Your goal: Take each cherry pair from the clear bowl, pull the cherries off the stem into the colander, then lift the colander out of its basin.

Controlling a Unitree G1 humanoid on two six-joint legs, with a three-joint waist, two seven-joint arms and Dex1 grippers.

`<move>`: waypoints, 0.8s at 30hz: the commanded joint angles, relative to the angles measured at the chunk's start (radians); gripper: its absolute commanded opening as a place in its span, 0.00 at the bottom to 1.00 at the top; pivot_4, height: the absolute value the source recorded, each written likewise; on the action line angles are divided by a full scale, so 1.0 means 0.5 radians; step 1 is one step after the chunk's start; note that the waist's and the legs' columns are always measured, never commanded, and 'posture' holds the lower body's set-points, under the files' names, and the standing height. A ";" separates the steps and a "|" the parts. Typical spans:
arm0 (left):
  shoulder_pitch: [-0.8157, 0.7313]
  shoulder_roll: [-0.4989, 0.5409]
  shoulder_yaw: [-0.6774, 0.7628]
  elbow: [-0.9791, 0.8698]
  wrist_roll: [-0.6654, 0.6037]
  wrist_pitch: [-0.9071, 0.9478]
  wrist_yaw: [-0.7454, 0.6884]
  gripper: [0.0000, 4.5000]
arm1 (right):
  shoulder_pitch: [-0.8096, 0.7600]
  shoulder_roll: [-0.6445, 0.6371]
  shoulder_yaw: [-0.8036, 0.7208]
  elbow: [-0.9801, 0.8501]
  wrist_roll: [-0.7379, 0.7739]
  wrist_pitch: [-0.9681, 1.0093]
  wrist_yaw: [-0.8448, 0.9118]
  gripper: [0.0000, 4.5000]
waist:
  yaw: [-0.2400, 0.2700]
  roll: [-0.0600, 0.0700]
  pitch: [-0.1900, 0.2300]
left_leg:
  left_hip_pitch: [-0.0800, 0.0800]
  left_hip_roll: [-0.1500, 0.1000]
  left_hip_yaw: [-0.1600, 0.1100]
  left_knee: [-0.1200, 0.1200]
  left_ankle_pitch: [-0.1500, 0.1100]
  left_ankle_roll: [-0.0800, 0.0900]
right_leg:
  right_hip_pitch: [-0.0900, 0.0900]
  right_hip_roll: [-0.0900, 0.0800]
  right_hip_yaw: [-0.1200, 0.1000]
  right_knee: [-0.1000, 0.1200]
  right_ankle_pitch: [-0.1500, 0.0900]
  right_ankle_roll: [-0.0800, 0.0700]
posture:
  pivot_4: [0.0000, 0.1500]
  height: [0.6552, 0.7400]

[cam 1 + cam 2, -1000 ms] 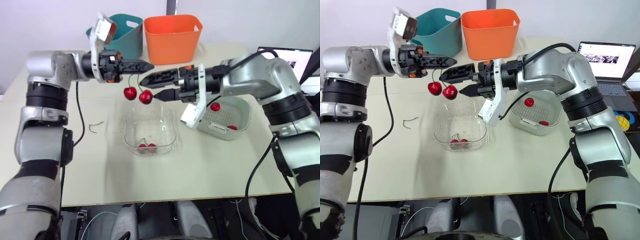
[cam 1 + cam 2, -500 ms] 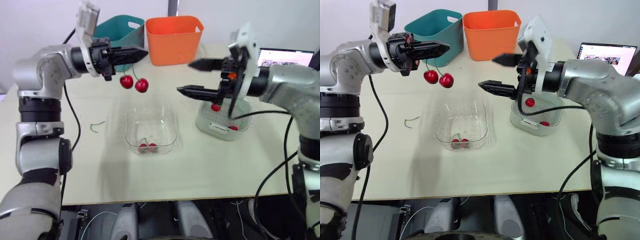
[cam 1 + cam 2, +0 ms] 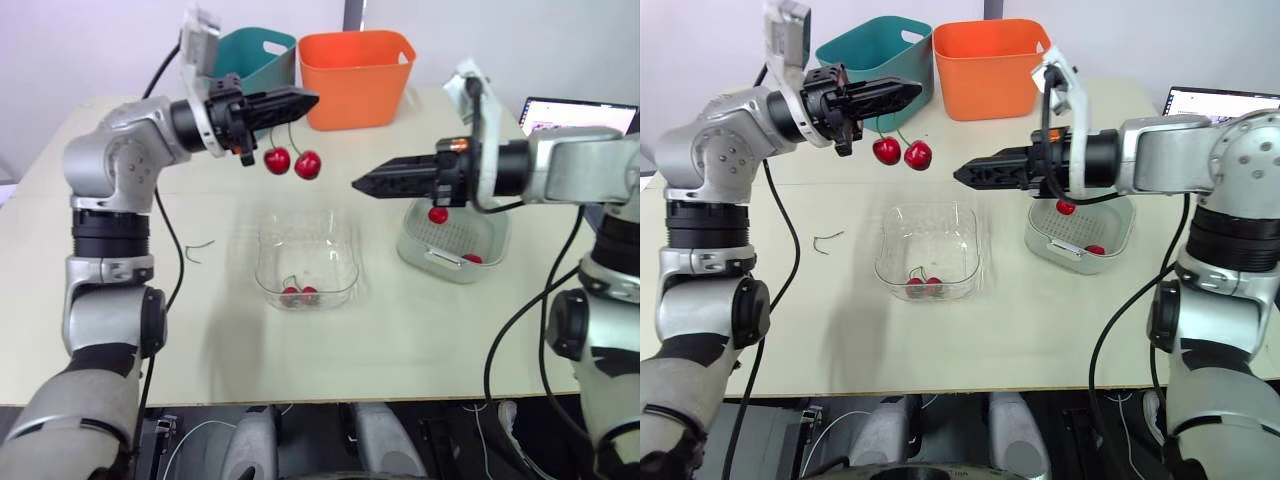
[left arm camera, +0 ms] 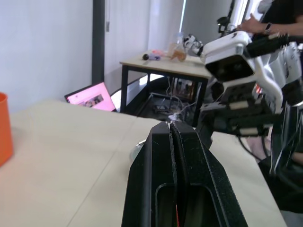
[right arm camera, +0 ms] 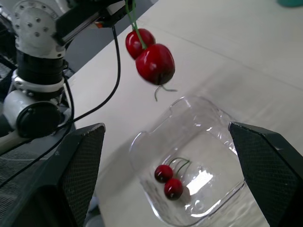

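**Cherry pair hangs ready for the pull**

Nearest the camera, a clear plastic bowl (image 3: 306, 262) holds a second red cherry pair (image 3: 299, 296). Above the bowl's far rim, the left gripper (image 3: 290, 103) has its black fingers (image 4: 161, 175) pressed together on a thin green stem (image 5: 134, 26), dangling a pair of glossy red cherries (image 3: 292, 161). The right gripper (image 3: 362, 184), its fingers spread wide, points at the fruit from near by without touching it. The pull should go best if that gripper closes gently on one cherry only. It can then draw the cherry sideways over the white perforated colander (image 3: 452, 236), where two loose cherries (image 3: 437, 214) lie, so nothing drops into the bowl. A bare discarded stem (image 3: 200, 245) lies on the pale beige tabletop (image 3: 400, 330), left of the bowl. Farther back stand a teal plastic tub (image 3: 252, 55) and an orange plastic tub (image 3: 356, 62). An open laptop (image 3: 570, 113) sits at the right edge, with a plain white wall behind.
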 commanded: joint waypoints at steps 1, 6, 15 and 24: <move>0.000 -0.050 -0.009 -0.067 -0.027 -0.048 0.022 0.00 | -0.055 0.060 0.035 -0.082 -0.134 -0.138 -0.011 1.00 | -0.001 0.000 0.000 | 0.000 0.000 0.000 0.000 0.000 0.000 | 0.000 0.000 0.000 0.000 0.000 0.000 | 1.00 1.00; -0.002 -0.129 -0.044 -0.070 -0.017 -0.079 0.030 0.00 | -0.057 0.094 0.157 -0.122 -0.334 -0.286 0.102 1.00 | -0.002 0.000 0.000 | 0.000 0.000 0.000 0.000 0.000 0.000 | 0.000 0.000 0.000 0.000 0.000 0.000 | 1.00 1.00; -0.002 -0.196 -0.057 -0.036 -0.010 -0.133 0.074 0.00 | -0.039 0.142 0.215 -0.147 -0.477 -0.306 0.218 1.00 | -0.002 0.000 0.000 | 0.000 0.000 0.000 0.000 0.000 0.000 | 0.000 0.000 0.000 0.000 0.000 0.000 | 1.00 1.00; 0.000 -0.214 -0.067 -0.027 -0.013 -0.160 0.100 0.00 | -0.035 0.171 0.234 -0.155 -0.576 -0.306 0.291 0.71 | -0.002 0.000 0.000 | 0.000 0.000 0.000 0.000 0.000 0.000 | 0.000 0.000 0.000 -0.001 0.000 0.000 | 1.00 1.00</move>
